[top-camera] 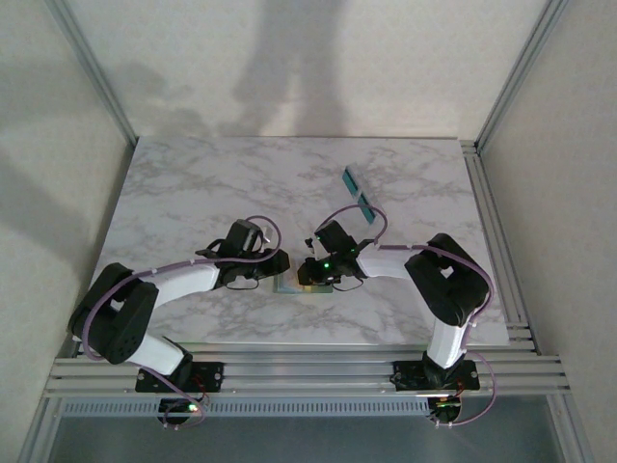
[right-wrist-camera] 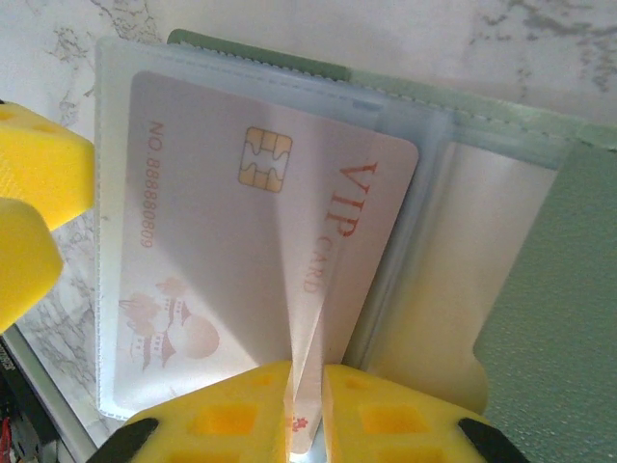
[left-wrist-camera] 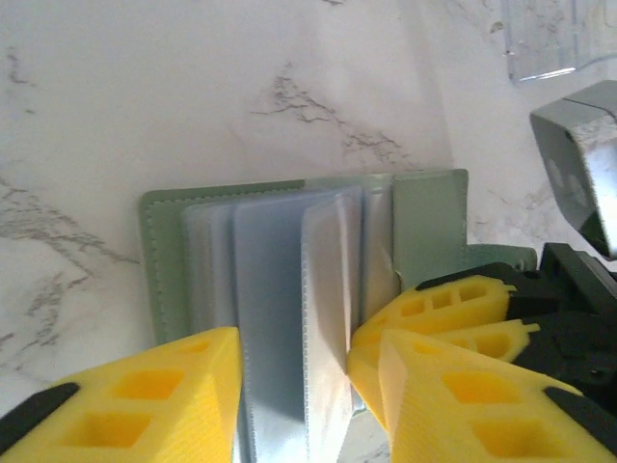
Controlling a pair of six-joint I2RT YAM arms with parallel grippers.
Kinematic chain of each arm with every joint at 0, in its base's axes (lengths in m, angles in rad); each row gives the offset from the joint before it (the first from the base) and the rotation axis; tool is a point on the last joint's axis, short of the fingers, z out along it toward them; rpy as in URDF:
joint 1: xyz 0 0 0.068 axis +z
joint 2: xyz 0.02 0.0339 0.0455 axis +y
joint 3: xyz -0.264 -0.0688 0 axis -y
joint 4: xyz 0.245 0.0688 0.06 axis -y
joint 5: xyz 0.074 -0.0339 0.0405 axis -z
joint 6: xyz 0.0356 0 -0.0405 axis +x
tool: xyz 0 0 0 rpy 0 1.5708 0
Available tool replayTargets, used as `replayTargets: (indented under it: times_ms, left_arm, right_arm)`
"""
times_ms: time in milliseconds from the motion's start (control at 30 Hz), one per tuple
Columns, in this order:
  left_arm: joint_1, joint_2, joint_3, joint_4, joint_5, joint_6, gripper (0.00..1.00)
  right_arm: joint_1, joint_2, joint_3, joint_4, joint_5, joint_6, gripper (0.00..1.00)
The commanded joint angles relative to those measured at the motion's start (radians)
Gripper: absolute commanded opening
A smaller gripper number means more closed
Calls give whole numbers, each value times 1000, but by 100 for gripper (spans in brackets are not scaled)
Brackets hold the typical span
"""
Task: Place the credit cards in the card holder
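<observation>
Right wrist: right gripper (right-wrist-camera: 307, 415) pinches card (right-wrist-camera: 260, 241) edge in card holder (right-wrist-camera: 549, 318); left gripper (left-wrist-camera: 304, 371) spread.

soft bright light, blurry close-ups

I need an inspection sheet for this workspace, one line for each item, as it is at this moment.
Surface: marble table, white with grey veins.
Job's things: card holder open, sleeves upright; VIP card in a clear sleeve; teal cards lying apart, far right.
Clutter: clear plastic item near the holder, unidentified.
Grippers: left gripper open astride the sleeves; right gripper pinching the VIP card's edge.
Cables: purple cables along both arms.
Surroundings: aluminium frame, pale walls.
</observation>
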Motion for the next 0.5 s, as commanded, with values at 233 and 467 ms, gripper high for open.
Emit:
replayTargets:
  times_ms: [233,467]
  left_arm:
    - [-10,32,11,37,66,6,30]
    - [-10,45,16,52,91,12,21]
  right_arm:
    - [-1,38,-12,-33,12,3,16]
    - [-1,45,-15,-30,6,1,16]
